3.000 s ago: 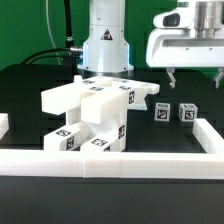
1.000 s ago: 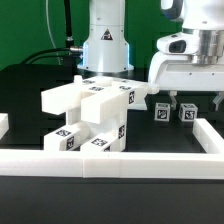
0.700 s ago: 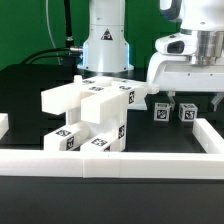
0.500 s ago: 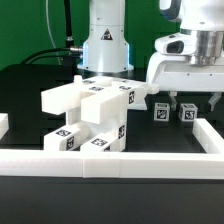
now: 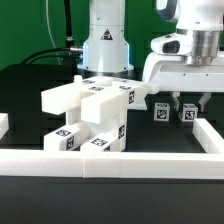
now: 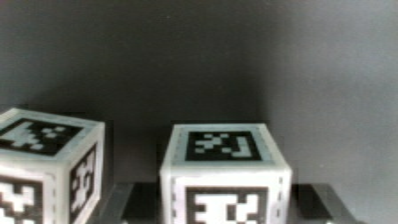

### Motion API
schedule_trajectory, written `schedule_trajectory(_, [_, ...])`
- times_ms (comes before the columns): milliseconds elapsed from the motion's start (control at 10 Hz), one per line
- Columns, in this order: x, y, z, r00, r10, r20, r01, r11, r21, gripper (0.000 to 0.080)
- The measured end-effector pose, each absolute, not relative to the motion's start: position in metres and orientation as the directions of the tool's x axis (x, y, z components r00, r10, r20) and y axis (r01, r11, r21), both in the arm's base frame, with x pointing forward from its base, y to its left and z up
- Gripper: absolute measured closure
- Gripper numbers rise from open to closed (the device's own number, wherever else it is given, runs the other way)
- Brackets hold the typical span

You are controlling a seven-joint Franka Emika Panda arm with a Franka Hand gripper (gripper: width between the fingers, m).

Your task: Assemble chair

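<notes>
Two small white tagged blocks of the chair stand side by side on the black table at the exterior view's right: one (image 5: pixel 160 113) and another (image 5: pixel 187 114). My gripper (image 5: pixel 186 104) is lowered over the second one. In the wrist view that block (image 6: pixel 226 150) sits between my dark fingers (image 6: pixel 139 205), which lie against its two sides with no gap showing; my gripper (image 6: pixel 226 207) is shut on it. Beside it, the neighbouring block (image 6: pixel 45 160) stands free. The larger joined chair pieces (image 5: pixel 95 115) stand at the exterior view's left, apart from the gripper.
A long white border rail (image 5: pixel 110 160) runs along the table's near edge and turns up the right side (image 5: pixel 210 132). The arm's white base (image 5: pixel 105 45) stands behind the chair pieces.
The gripper came down over the two small blocks, shifted slightly toward the exterior view's left, and its fingers drew in onto the block. Blocks and chair pieces stayed put.
</notes>
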State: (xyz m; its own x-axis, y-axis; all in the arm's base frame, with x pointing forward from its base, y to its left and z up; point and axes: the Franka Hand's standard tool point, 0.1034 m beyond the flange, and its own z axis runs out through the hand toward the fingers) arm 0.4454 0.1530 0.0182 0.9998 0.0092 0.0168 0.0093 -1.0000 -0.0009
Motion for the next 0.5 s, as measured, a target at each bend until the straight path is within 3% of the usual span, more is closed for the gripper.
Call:
schedule_trajectory(200, [0.451, 0.150, 0.044, 1.000, 0.008, -0.010, 0.008, -1.000, -0.017, 0.0515])
schedule_trajectory(400, [0.465, 0.140, 0.094, 0.999, -0.016, -0.046, -0.018, -0.999, -0.047, 0.0515])
schedule_trajectory(500, [0.474, 0.135, 0.104, 0.999, -0.018, -0.039, -0.020, -0.999, -0.051, 0.0515])
